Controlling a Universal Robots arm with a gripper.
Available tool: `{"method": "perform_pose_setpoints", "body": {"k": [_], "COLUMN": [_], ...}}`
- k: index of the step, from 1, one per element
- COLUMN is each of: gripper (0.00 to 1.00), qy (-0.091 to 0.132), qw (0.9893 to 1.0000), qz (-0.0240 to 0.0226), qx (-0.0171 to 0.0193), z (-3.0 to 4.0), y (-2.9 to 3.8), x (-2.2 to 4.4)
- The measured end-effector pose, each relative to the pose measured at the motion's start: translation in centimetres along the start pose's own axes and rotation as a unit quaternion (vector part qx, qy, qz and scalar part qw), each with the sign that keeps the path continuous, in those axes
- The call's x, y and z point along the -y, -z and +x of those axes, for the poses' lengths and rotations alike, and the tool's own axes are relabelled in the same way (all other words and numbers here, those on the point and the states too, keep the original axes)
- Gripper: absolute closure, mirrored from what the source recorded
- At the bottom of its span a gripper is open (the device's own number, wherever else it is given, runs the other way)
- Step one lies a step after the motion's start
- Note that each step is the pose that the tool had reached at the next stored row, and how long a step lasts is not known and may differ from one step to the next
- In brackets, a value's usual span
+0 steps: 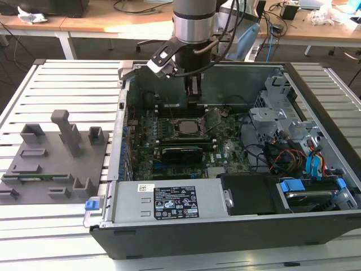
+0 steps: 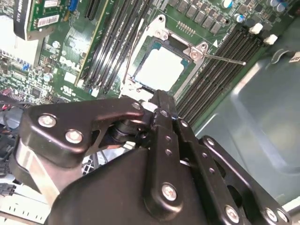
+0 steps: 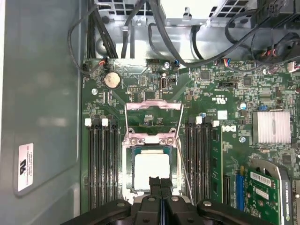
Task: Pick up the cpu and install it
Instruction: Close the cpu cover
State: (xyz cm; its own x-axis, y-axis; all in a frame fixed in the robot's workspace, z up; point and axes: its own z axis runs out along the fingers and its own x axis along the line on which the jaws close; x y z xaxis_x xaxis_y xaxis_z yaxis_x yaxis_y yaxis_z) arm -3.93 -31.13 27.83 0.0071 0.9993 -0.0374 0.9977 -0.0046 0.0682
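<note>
Inside the open computer case (image 1: 225,240), the gripper (image 3: 161,180) hangs over the motherboard with its fingers pressed together and empty, the cpu (image 3: 151,169) lying flat in its socket almost straight below them, the hinged plate (image 1: 213,117) raised on the exterior view's right.

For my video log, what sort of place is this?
Probably a robotics lab or workshop: a robot arm reaches into an open computer case on a slatted metal table, with cable-strewn wooden benches behind.
</note>
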Motion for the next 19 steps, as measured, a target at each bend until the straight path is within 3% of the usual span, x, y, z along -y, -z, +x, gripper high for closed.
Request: {"method": "perform_pose_setpoints", "body": {"k": [2,3,9,10,19], "gripper": [0.89,0.89,0.89,0.89,0.89], "qy": [0.0,0.0,0.0,0.0,0.0], "qw": [1.0,1.0,1.0,1.0,1.0], "qz": [0.0002,0.0001,0.001,0.0014,0.0025], "qx": [0.0002,0.0002,0.0001,0.0002,0.0], "z": [0.0,0.0,0.02,0.03,0.07], "y": [0.02,-0.02,-0.24,-0.3,-0.63], "x": [-0.14,-0.57,-3.77,-4.67,-9.15]}}
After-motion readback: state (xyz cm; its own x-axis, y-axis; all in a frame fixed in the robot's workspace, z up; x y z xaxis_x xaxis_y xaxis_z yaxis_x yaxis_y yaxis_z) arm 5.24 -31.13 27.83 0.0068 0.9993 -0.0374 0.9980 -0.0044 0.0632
